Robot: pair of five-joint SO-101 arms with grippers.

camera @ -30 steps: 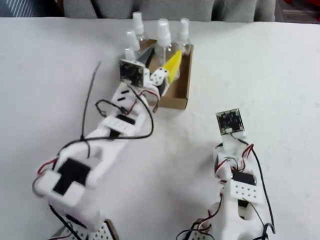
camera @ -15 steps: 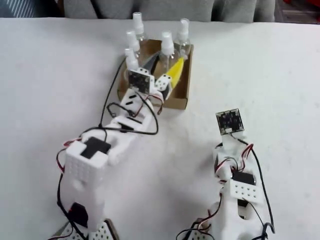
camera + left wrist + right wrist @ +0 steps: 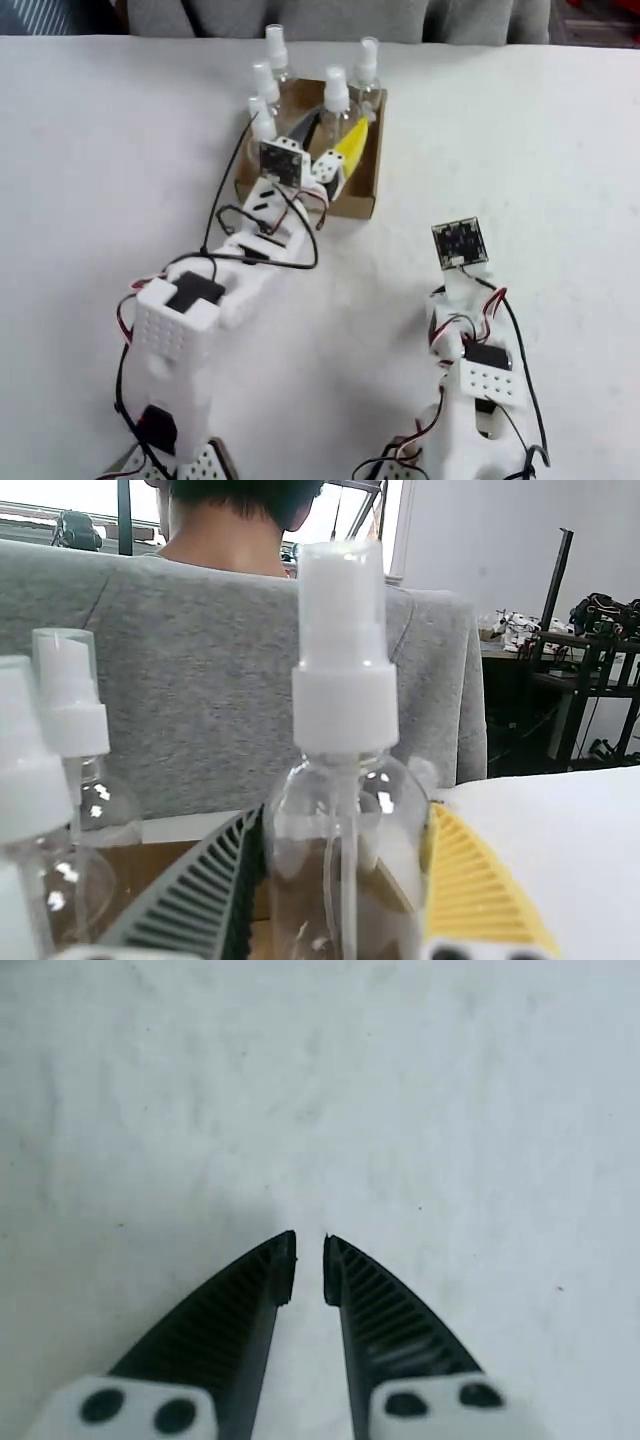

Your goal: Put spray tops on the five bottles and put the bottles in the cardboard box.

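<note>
The left claw (image 3: 338, 124) gripped a capped bottle (image 3: 345, 810) standing in the cardboard box (image 3: 362, 196), near four other bottles (image 3: 368, 62). The right claw (image 3: 308, 1260) hung almost clenched, holding nothing, over the worktop (image 3: 470, 1100).

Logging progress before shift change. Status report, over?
Left pincer shut on capped bottle in cardboard box. Right pincer nearly shut, empty, over table. Four other capped bottles crowd close.

Left arm (image 3: 283, 160) is blocking the near part of the cardboard box (image 3: 352, 205) from above, and the clamped bottle (image 3: 345, 820) is running off the wrist view's edge, base getting cropped.
</note>
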